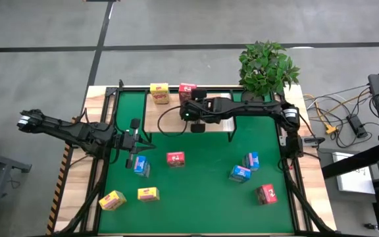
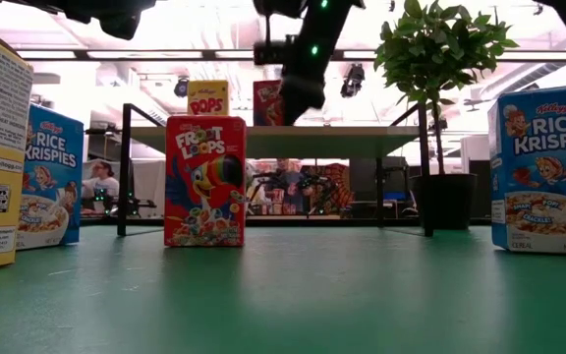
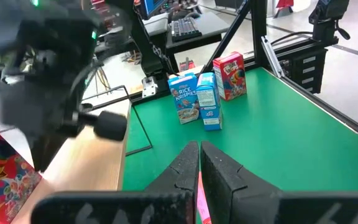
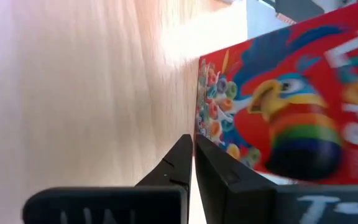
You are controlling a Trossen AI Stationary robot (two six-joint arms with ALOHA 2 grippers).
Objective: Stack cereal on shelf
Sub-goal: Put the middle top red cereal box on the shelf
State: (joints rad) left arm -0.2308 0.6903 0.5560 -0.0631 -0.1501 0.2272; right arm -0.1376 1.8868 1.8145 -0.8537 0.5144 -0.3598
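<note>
From above, the right hand (image 1: 188, 109), closed and empty, hovered over the shelf (image 1: 227, 123) beside a Froot Loops box (image 1: 187, 91). In the left wrist view, the left hand (image 3: 199, 163) was closed above the green mat (image 3: 272, 130).

I read "FROOT LOOPS" on red box (image 2: 204, 180), "RICE KRISPIES" on left blue box (image 2: 51, 177) and right blue box (image 2: 543, 167), "POPS" on yellow box (image 2: 207, 98).

A leafy green potted plant (image 1: 267, 68) is set at the far right corner of a flat green mat (image 1: 202, 197); tangled cables (image 1: 331, 115) are seen beside the table.
</note>
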